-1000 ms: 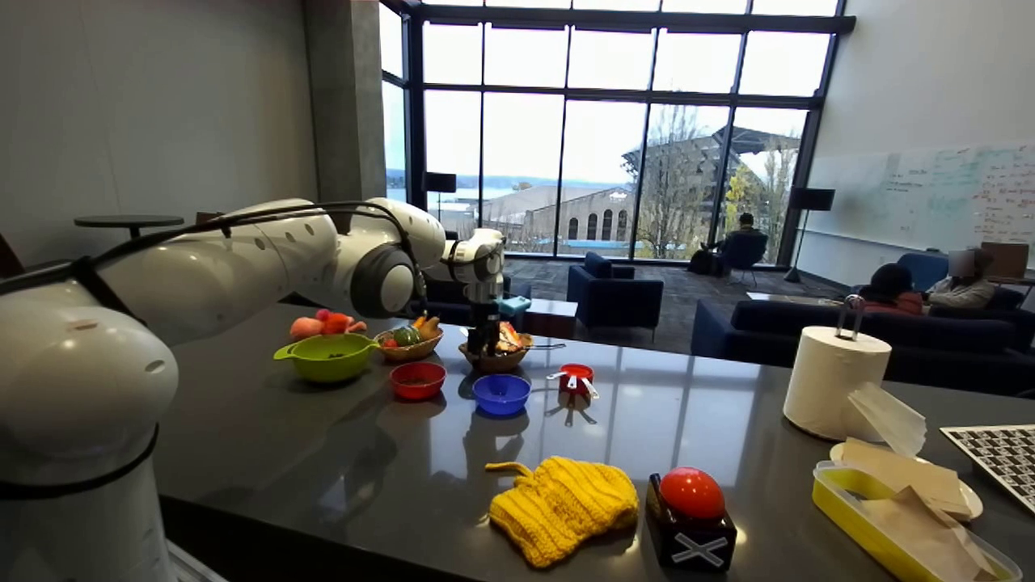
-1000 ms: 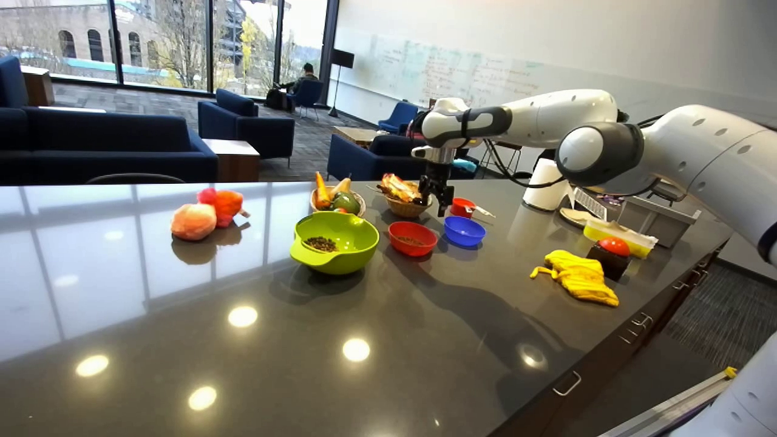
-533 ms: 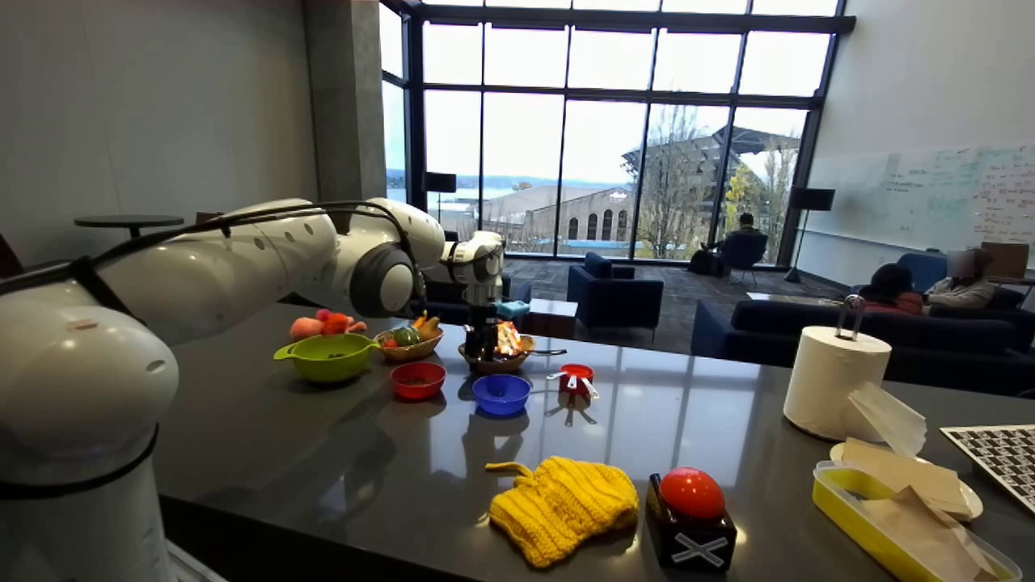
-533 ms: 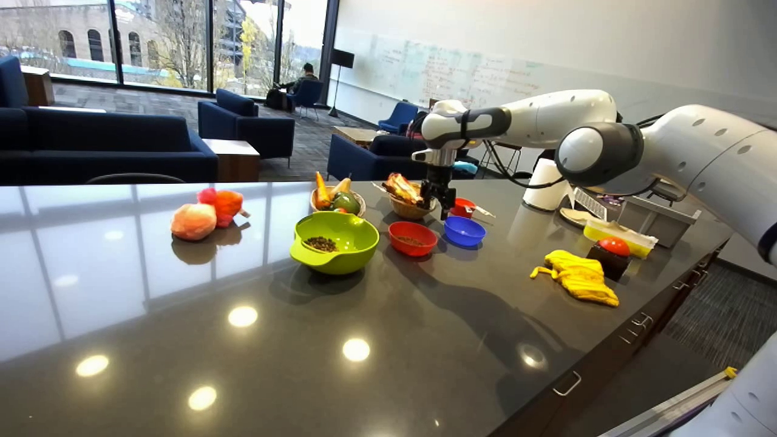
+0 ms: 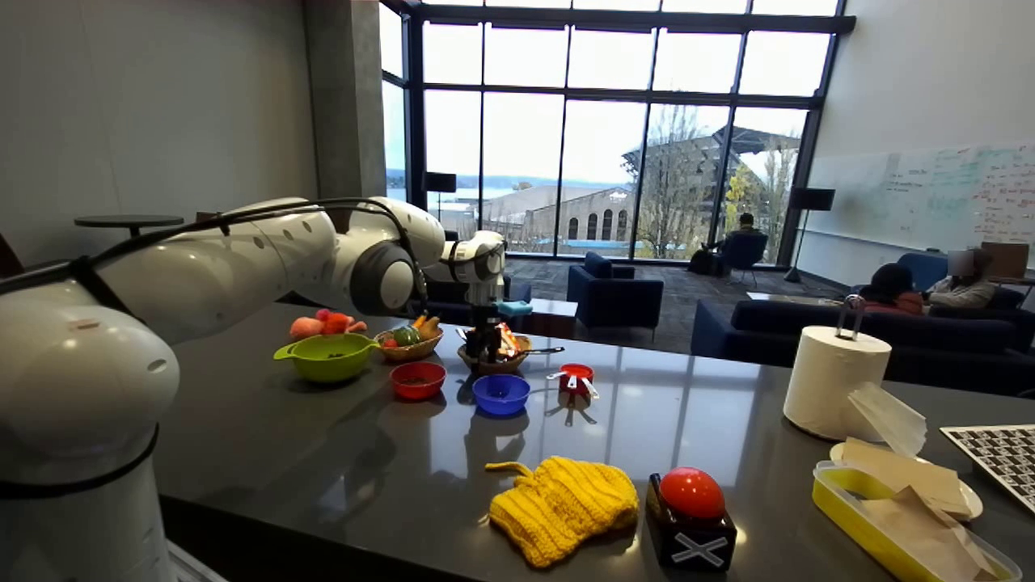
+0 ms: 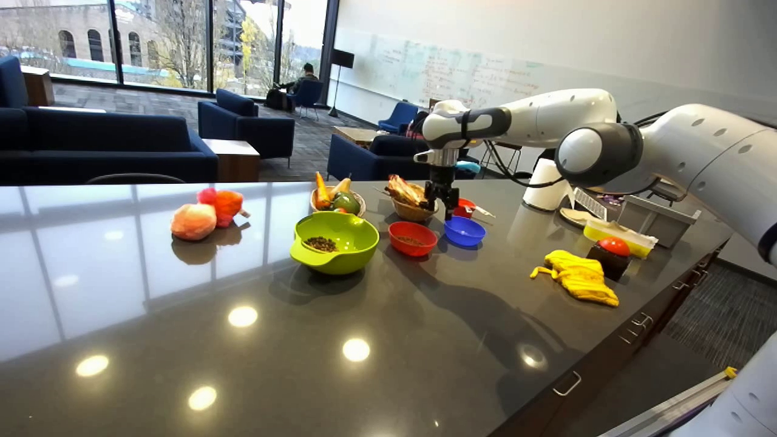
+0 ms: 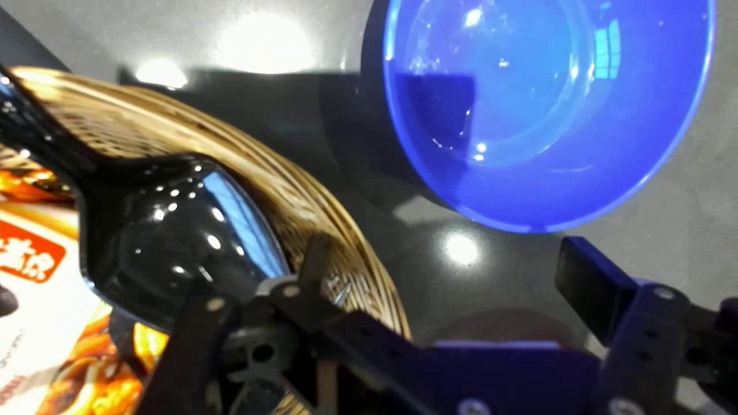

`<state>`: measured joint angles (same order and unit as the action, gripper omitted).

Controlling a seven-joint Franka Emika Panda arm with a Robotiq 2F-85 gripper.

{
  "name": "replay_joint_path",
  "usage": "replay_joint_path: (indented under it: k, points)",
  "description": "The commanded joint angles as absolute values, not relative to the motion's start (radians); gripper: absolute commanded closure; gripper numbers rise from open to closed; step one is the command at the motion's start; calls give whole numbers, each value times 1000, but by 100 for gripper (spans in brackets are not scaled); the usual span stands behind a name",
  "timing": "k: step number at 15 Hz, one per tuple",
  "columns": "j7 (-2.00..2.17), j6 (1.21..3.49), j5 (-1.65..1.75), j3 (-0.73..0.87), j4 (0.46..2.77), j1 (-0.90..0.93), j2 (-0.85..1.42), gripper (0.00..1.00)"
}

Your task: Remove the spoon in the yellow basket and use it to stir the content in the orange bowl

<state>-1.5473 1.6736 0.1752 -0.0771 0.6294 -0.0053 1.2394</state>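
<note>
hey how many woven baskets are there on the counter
2. The produce basket is beside the green bowl. The spoon basket is near the blue bowl, with a black spoon lying in it. I see no others, though one might be hidden.

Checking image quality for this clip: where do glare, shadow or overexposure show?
In an exterior view, round light reflections dot the countertop; in both exterior views, parts of the windows are blown out; in the wrist view, glints speckle the black spoon and a straight-edged shadow falls inside the blue bowl.
</note>
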Motion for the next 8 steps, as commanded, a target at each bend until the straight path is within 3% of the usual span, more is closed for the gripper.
replay_joint_path:
  k: [1, 8]
  points:
    - [-1496, 1642, 197, -48, 669, 9, 1198, 0]
    - [-1394, 1633, 192, -14, 712, 14, 1162, 0]
